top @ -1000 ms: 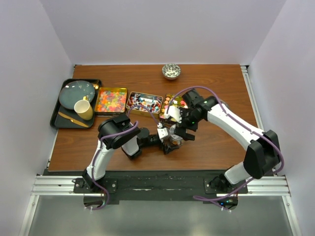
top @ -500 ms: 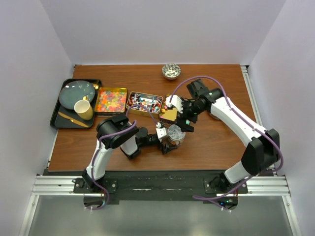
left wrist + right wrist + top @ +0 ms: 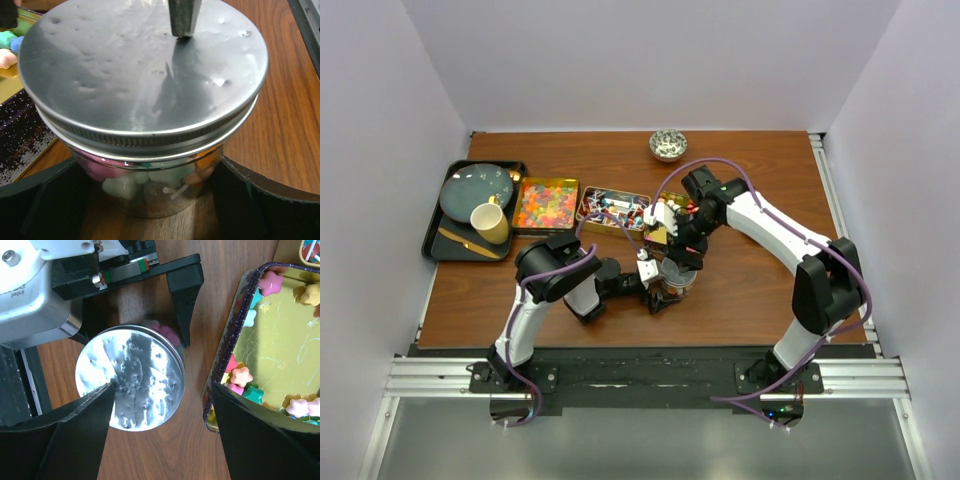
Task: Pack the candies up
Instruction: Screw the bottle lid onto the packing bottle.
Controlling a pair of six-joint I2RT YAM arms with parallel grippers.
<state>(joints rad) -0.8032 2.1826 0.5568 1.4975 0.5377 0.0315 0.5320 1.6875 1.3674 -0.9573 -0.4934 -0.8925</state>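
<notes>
— Where are the pastel candies [image 3: 125, 181]?
— Inside the silver-lidded glass jar [image 3: 150, 192], clamped by the left end effector [image 3: 155, 212]; more in the gold tin [image 3: 220, 355]; right end effector [image 3: 162, 390] above, jaws apart

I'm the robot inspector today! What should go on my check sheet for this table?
Surface: wooden table; no spills seen.
Job's things: candies in three tins: gummies, wrapped ones, stars. The jar has candies inside and a metal lid on top.
Clutter: tray holding a plate and a cup; small bowl at the far edge.
Grippers: left gripper clasps the jar. Right gripper is open, with one fingertip on the lid.
Cables: purple cable looping over the right arm, and another along the left arm.
Surroundings: white walls; metal rail in front.
</notes>
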